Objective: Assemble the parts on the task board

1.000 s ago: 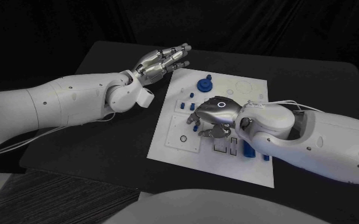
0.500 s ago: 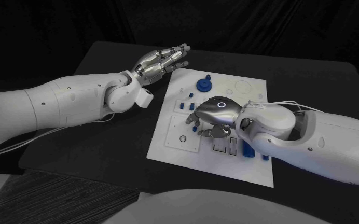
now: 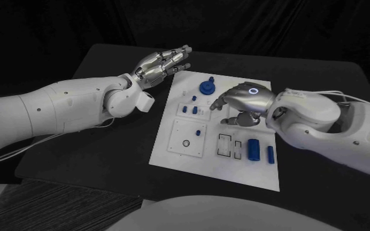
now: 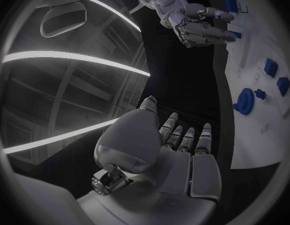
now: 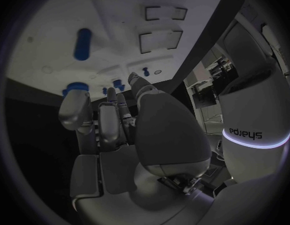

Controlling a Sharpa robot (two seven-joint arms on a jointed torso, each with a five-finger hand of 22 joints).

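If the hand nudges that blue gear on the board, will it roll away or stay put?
The blue gear looks to lie flat on the task board, so it would probably slide or turn in place, not roll. It looks like rigid moulded plastic, likely light. Its toothed rim should give fingers some grip.

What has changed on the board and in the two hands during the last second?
The right hand has lifted off the near middle of the task board and moved toward its far side, uncovering the rectangular slots and a small blue part. It carries nothing. The left hand stays open beside the board's far left corner, and the blue gear has not moved.
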